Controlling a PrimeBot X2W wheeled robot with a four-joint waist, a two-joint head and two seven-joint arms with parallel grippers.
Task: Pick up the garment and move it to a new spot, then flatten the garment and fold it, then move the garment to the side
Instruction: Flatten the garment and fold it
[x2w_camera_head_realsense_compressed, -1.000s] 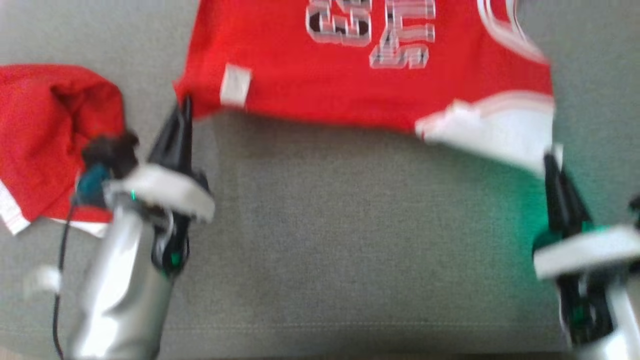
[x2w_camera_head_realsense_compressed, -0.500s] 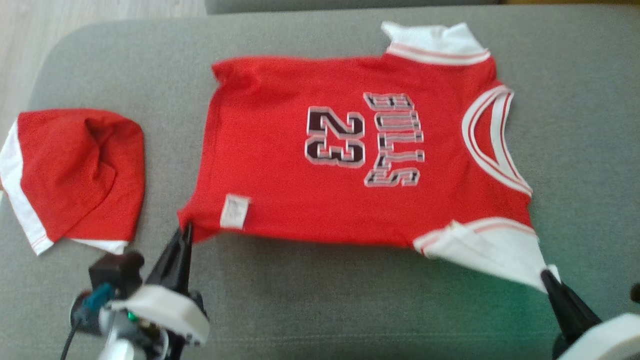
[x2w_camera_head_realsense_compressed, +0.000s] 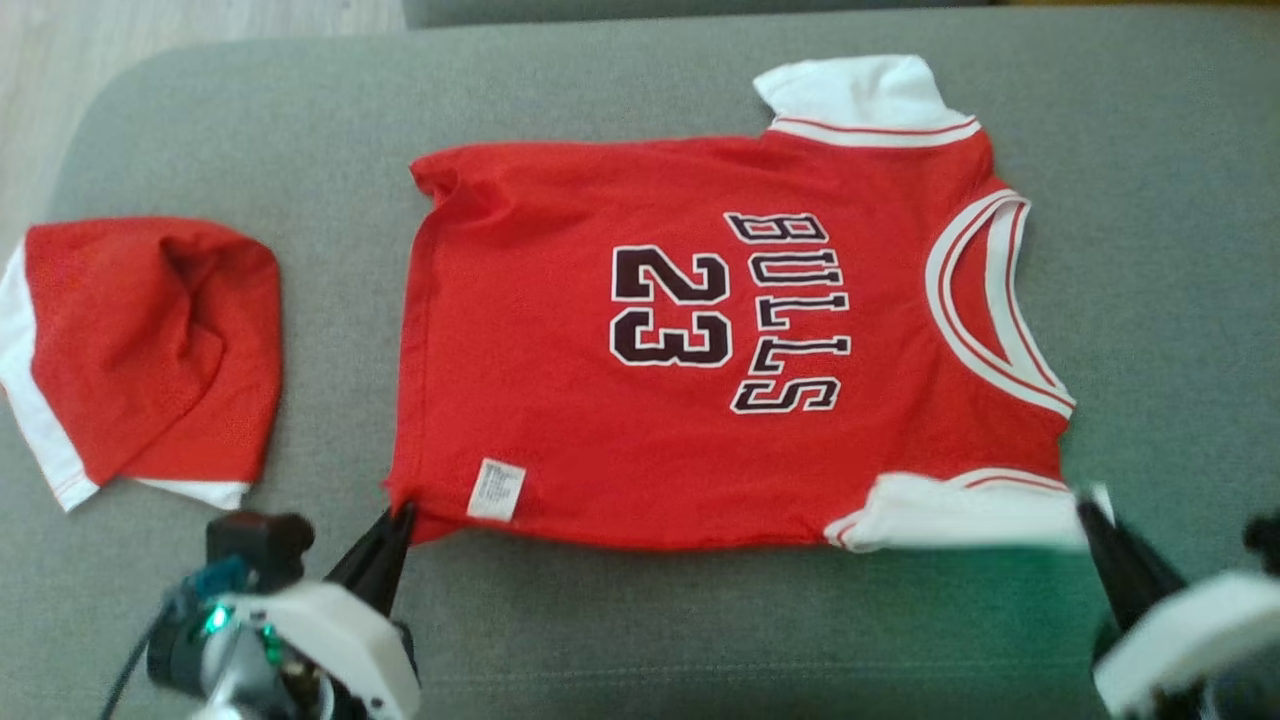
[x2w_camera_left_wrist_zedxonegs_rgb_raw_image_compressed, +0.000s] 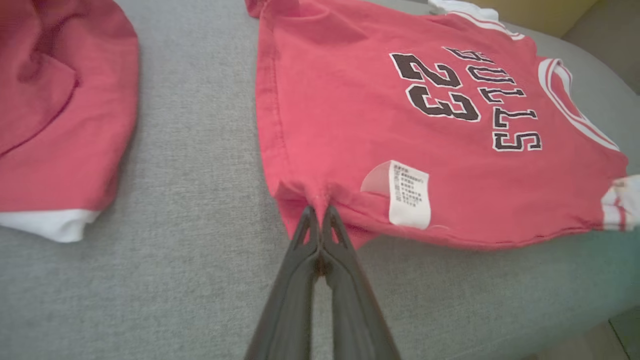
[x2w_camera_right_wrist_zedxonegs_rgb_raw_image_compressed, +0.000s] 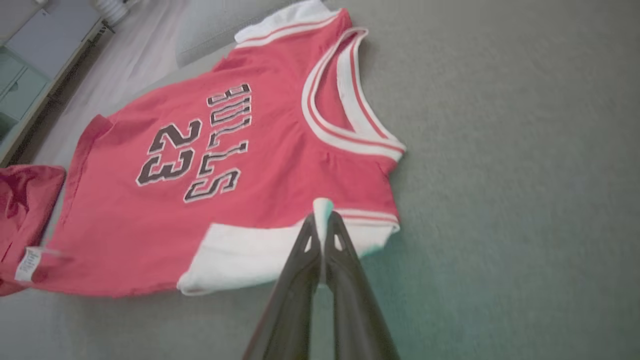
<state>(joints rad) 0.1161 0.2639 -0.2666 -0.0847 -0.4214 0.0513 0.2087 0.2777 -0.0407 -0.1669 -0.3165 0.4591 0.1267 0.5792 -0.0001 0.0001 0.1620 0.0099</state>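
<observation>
On grey woven cushion (x2w_camera_head_realsense_compressed: 640, 620), flat red jersey (x2w_camera_head_realsense_compressed: 560, 400)

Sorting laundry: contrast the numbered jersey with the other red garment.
The jersey lies spread flat; the other garment is bunched. The jersey bears 23 and BULLS; the other garment is plain. The left gripper and right gripper pinch the jersey's near edge; the other garment lies free. Both are red with white trim.
</observation>
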